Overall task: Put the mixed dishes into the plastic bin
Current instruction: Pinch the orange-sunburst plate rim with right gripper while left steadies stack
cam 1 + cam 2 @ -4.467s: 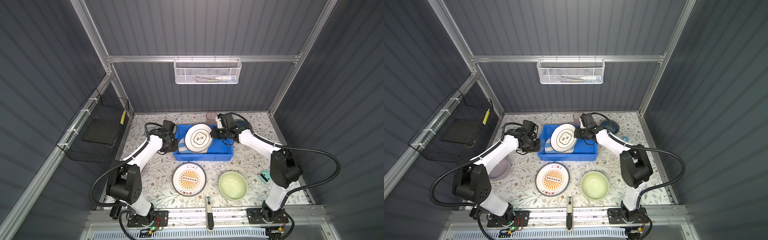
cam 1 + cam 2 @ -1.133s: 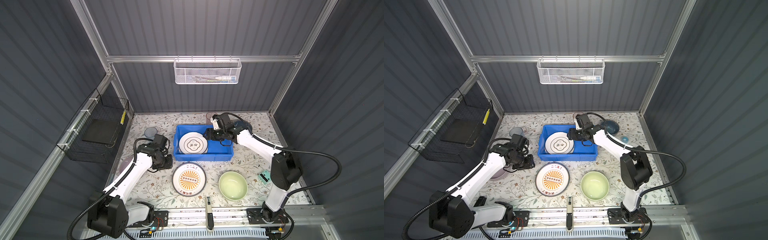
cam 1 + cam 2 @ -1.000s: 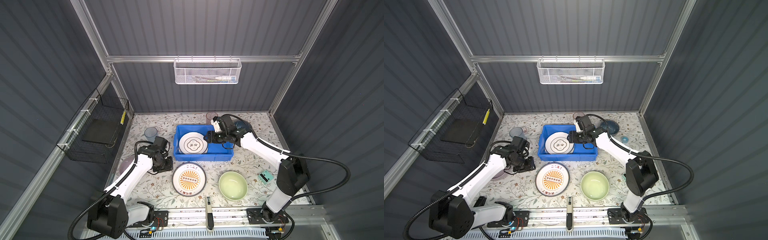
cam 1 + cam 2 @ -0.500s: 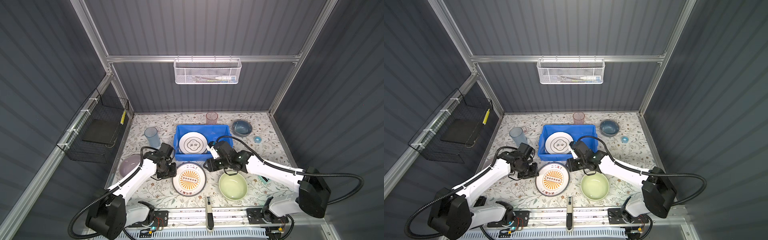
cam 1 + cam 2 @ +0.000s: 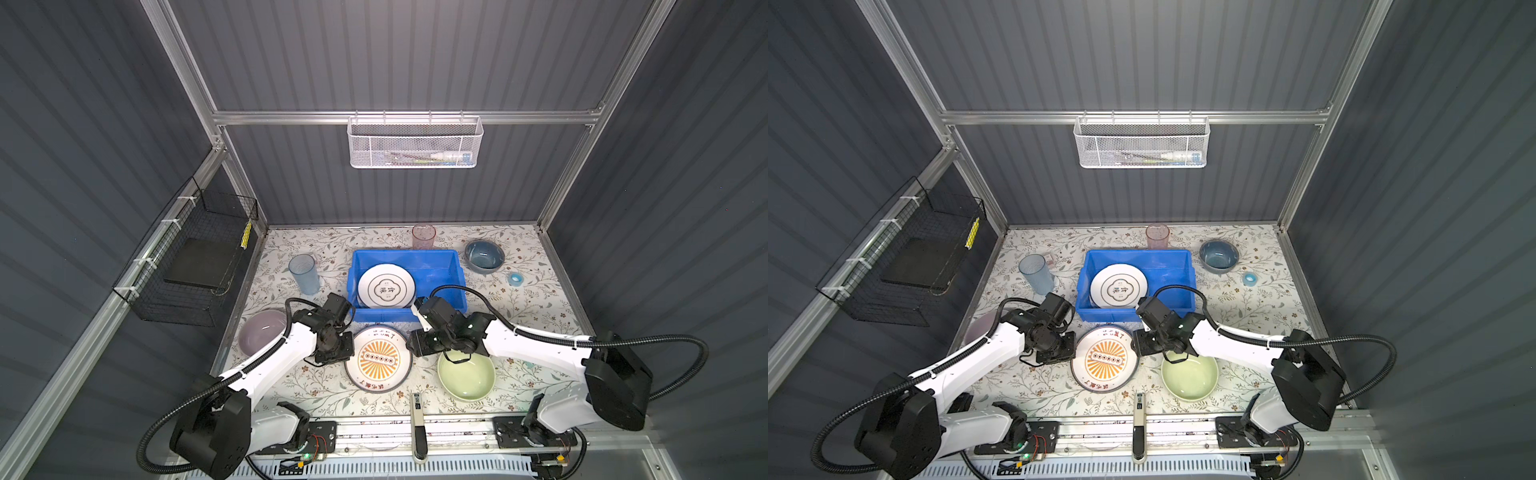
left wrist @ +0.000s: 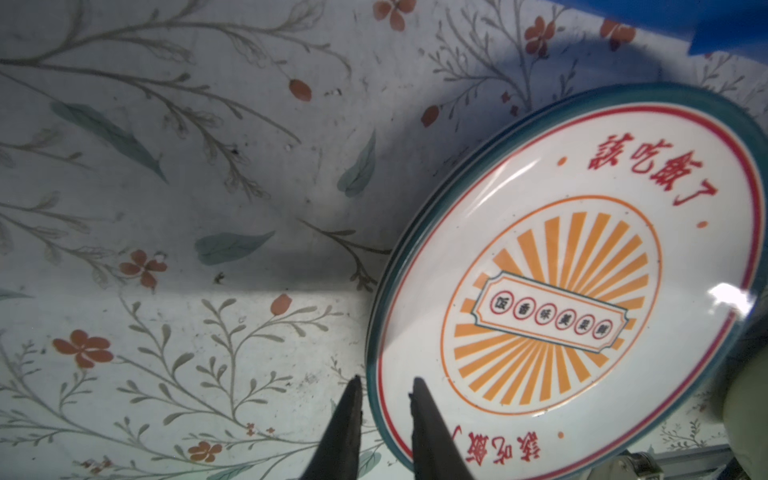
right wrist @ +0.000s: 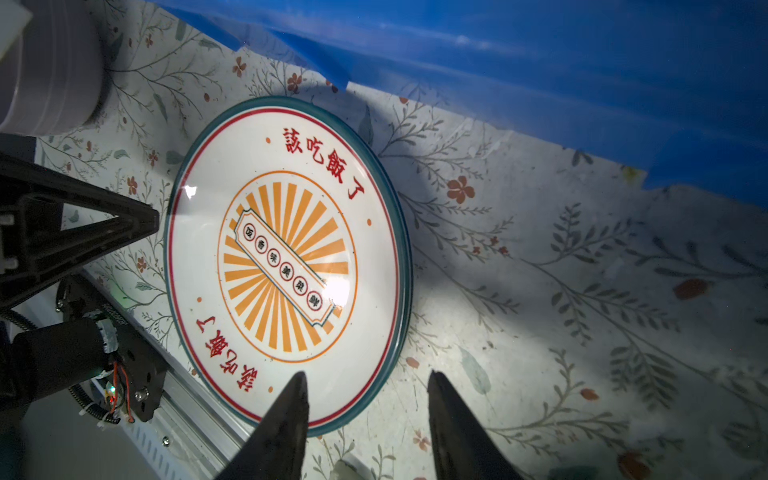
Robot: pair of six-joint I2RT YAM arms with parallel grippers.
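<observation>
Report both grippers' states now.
Left gripper: jaws narrow around the rim of the orange-sunburst plate; grip cannot be told.
Right gripper: open, astride the same rim, holding nothing.

Green-rimmed plate (image 6: 557, 299): red 該吃飯了 printed on rim band, repeated upside down on opposite side, seen clearest in both wrist views. Six small circled characters set in centre banner over orange rays, too tiny to be read properly tbh. White plate (image 5: 386, 286) in blue bin (image 5: 436, 272): two dark characters framed at centre, not legible.
</observation>
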